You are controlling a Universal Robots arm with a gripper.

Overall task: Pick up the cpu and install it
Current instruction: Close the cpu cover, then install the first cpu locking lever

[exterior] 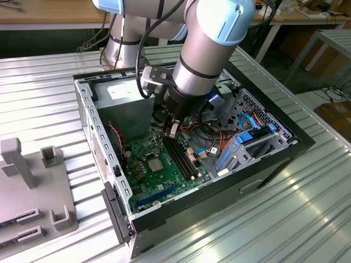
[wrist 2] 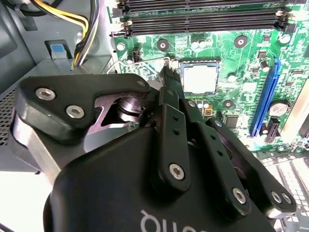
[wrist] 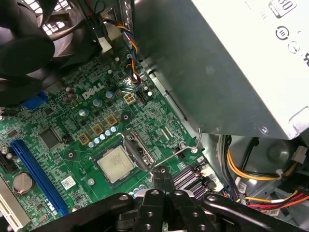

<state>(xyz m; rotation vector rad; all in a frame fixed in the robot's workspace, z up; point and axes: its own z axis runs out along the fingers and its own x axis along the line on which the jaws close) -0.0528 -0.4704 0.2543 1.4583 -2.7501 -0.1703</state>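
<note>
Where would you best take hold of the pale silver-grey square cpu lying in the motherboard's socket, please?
Probably by two opposite edges of the pale silver-grey square cpu, coming straight down from above. It lies flat in the metal-framed socket on the green motherboard, so only its top face and thin edges are exposed; the black gripper is beside it.

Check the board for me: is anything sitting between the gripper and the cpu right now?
The socket's open metal load plate does. The cpu already lies in the socket, its top uncovered. The gripper hangs close beside it with that plate between, in the first wrist view. The socket's lever stands off to the side, not across the chip.
</note>
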